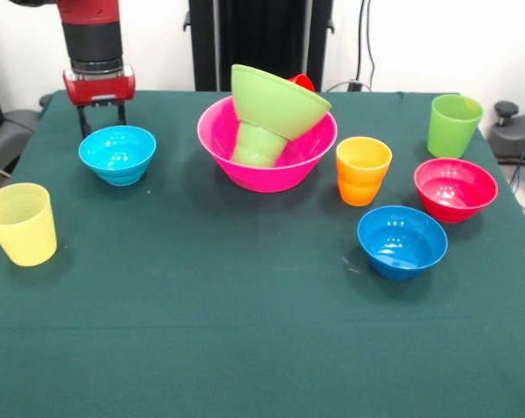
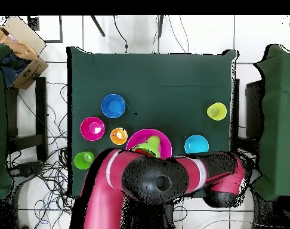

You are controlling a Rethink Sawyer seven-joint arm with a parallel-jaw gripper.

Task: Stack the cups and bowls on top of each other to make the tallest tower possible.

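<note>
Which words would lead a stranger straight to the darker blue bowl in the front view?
Start at the big pink bowl mid-table and go to the orange cup on its right. The darker blue bowl sits just in front of that cup, nearest the viewer; the other blue bowl is paler and sits far left.
</note>
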